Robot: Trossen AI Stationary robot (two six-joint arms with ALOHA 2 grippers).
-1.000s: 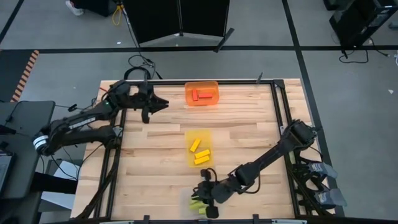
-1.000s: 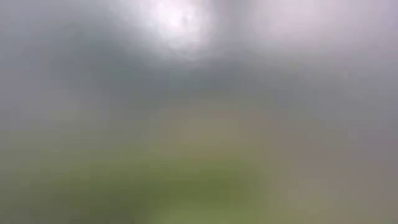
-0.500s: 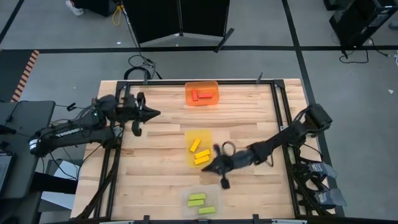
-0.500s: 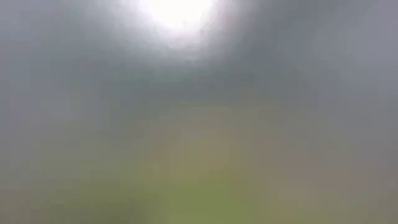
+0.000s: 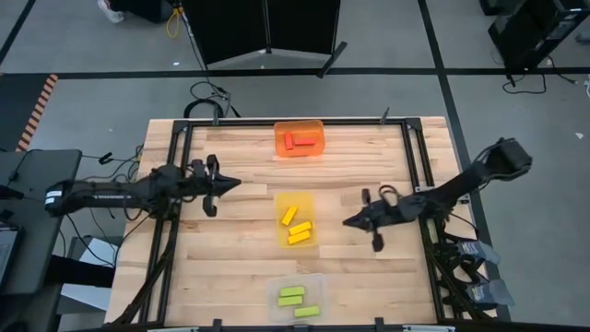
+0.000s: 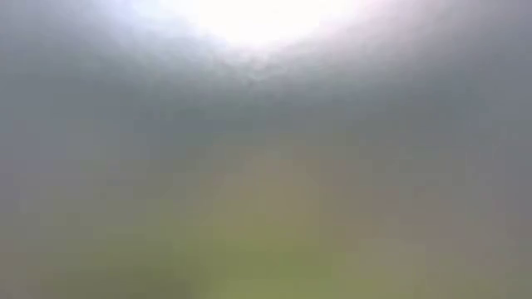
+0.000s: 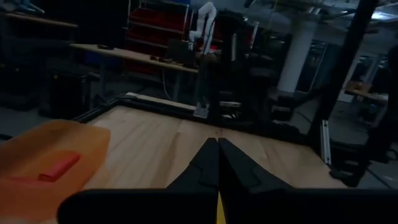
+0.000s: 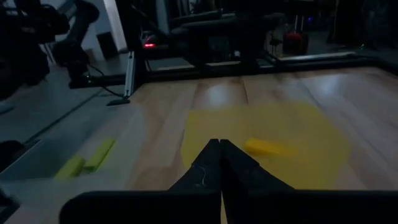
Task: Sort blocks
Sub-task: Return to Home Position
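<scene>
A: Left end effector (image 5: 230,183), where's it at?
B: Above the tabletop (image 5: 230,267), left part, near the edge. It lies about level and points toward the middle. Its wrist view shows the 2 fingers pressed together w/ nothing btwn them.
A: Right end effector (image 5: 350,222)?
B: Right of centre, tip aimed at the yellow tray (image 5: 282,205), near it but apart. Fingers closed too, empty.
A: Blocks?
B: All in trays, none loose on the wood. The 3 trays sit in a line down the middle in the high view. The orange tray (image 5: 313,125) is at the top edge and the red blocks (image 5: 295,141) are inside it. There are 2 of them.
A: Yellow ones?
B: 3 yellow blocks (image 5: 297,228) in the yellow tray, mid-tabletop, lying at slight angles.
A: Green?
B: The green blocks (image 5: 293,295) are in the clear tray (image 5: 318,284) at the bottom edge. There's a pair side by side and 1 more just below them.
A: Both end effectors clear of the trays?
B: Yes, neither touches a tray or a block. The left is well apart from all 3.
A: Low view?
B: All blur, grey over green, can't tell anything from it.
</scene>
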